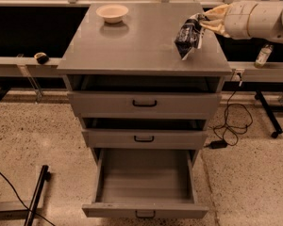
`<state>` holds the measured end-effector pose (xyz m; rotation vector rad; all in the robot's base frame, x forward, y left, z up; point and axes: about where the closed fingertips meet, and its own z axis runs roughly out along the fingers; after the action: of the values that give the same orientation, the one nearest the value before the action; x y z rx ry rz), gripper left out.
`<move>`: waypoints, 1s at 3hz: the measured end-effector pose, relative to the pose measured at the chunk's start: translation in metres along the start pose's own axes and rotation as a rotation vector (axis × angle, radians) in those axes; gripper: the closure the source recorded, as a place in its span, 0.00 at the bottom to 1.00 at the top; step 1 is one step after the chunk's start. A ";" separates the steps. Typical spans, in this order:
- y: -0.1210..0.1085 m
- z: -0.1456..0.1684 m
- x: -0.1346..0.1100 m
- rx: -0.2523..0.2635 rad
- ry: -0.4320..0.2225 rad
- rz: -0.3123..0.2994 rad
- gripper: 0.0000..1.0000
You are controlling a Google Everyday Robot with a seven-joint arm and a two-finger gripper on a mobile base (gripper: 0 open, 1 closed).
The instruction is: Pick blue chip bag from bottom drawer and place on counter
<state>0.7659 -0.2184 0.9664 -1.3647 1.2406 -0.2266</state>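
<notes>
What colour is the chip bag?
Navy with white patches, camera view; pincer holds the chip bag over the counter.

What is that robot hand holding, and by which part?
The gripper holds the blue chip bag by its upper edge, at the right side of the counter.
</notes>
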 end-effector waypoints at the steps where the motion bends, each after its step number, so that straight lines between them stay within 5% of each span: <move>1: -0.008 0.006 0.001 0.044 0.027 0.012 0.74; 3: -0.008 0.006 0.001 0.044 0.026 0.012 0.26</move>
<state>0.7754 -0.2180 0.9708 -1.3199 1.2589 -0.2624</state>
